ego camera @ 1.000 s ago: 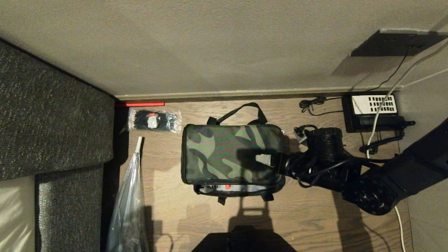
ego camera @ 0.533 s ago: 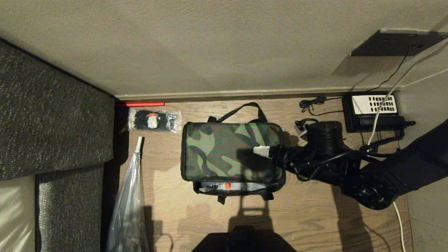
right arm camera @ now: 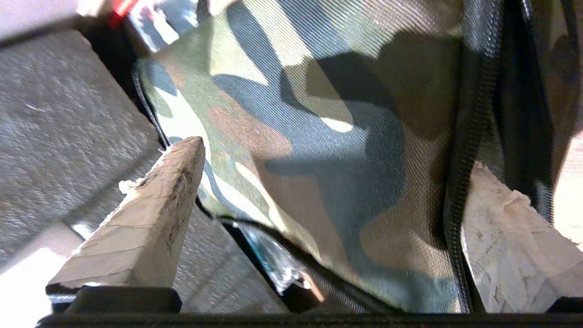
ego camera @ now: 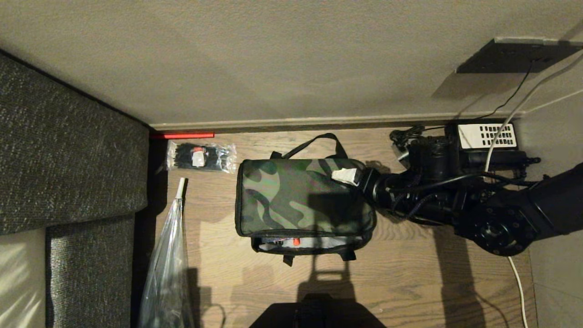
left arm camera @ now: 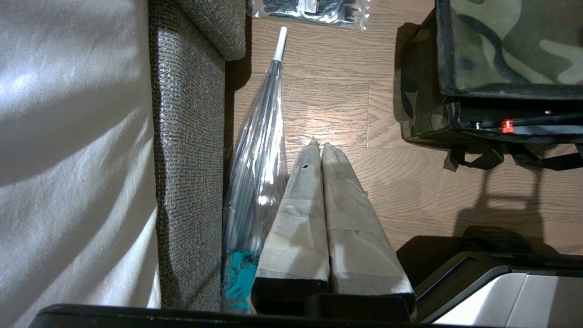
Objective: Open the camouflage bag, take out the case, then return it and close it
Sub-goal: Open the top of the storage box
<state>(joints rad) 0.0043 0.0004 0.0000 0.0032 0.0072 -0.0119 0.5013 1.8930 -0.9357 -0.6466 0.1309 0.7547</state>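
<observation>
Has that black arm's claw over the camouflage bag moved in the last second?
Yes. The right gripper has slid across the camouflage bag toward the wall-side edge, nearer the black telephone, which stayed put; the bag itself hasn't shifted.

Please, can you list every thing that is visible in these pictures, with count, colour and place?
camouflage bag: one, green and dark, middle of the wooden floor
packet of ties: one, clear with black ties, left of the bag, near the wall
umbrella: one, clear with white tip, beside the sofa
sofa: one, dark grey, far left
red strip: one, at the wall's foot
telephone: one, black with white keypad, far right
left claw: shut, above the floor by the umbrella
right claw: open, over the bag's right far corner
</observation>
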